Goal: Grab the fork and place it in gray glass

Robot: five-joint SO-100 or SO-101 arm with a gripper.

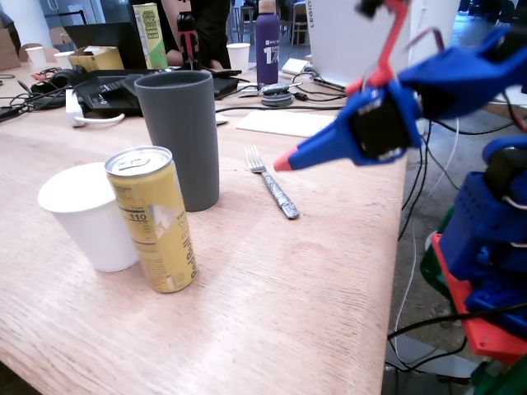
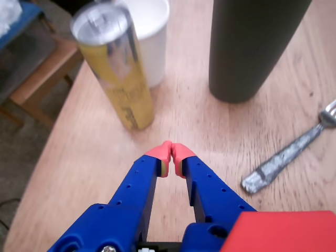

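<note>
While fork (image 2: 286, 158) lies ungrasped on tabletop (image 1: 313, 288), approach step judged in hand; tool (image 2: 171, 153) closed, empty. Opening, realignment over handle needed; gray glass (image 1: 181, 136) awaits.

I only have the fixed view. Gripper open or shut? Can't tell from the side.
Observer: Shut. In the wrist view the gripper has its red tips touching, with nothing between them.
Operator: Is it over the fork?
Observer: No. In the wrist view the fork lies off to the right of the tips, flat on the table, untouched.
Operator: What's straight ahead of the tips?
Observer: Bare wood, then the gap between the yellow can and the gray glass. The white cup sits behind the can.
</note>
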